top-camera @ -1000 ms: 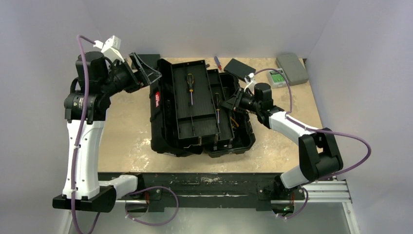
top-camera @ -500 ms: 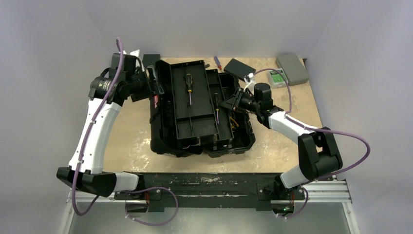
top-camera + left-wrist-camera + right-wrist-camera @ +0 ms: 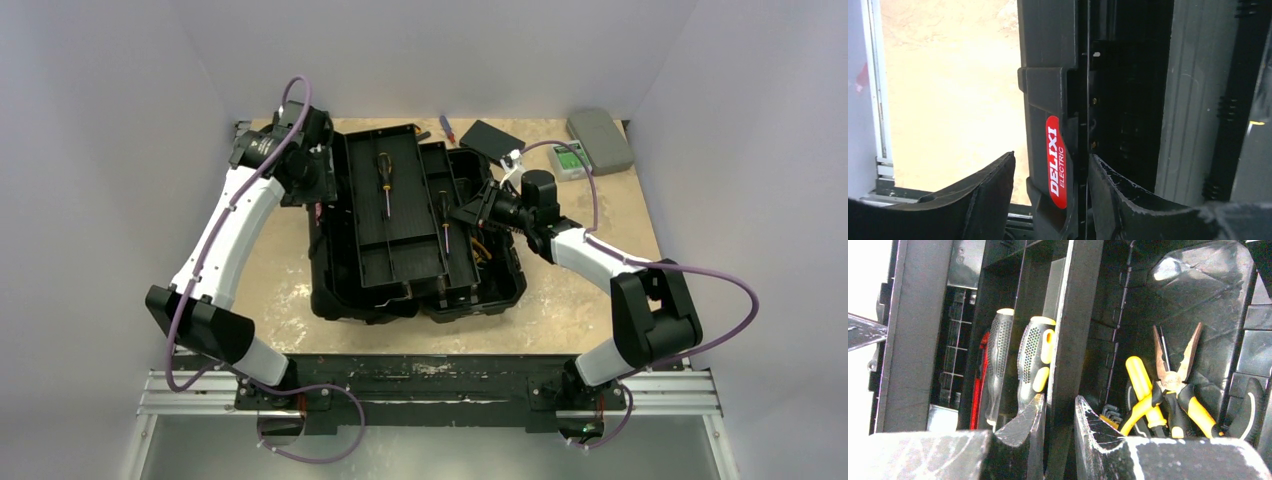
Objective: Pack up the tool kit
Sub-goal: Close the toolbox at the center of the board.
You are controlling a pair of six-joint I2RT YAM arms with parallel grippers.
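Right gripper (image 3: 1059, 405) pinches a wall of the tray (image 3: 410, 252) in the open toolbox (image 3: 335, 285) mid-table; screwdrivers (image 3: 384, 183) lie in the tray, pliers (image 3: 1175, 387) beneath. Left gripper (image 3: 1052, 162), newly swung in, straddles the red-labelled handle (image 3: 1047, 100), jaws narrower but apart.

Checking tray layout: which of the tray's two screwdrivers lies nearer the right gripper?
The screwdriver in the tray's narrow right channel, beside the right gripper; the other screwdriver lies in the wider left channel.

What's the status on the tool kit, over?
Left gripper open, straddling red-labelled edge of tool kit. Right gripper shut on tray wall. Kit open, pliers inside. Nothing blocking left gripper.
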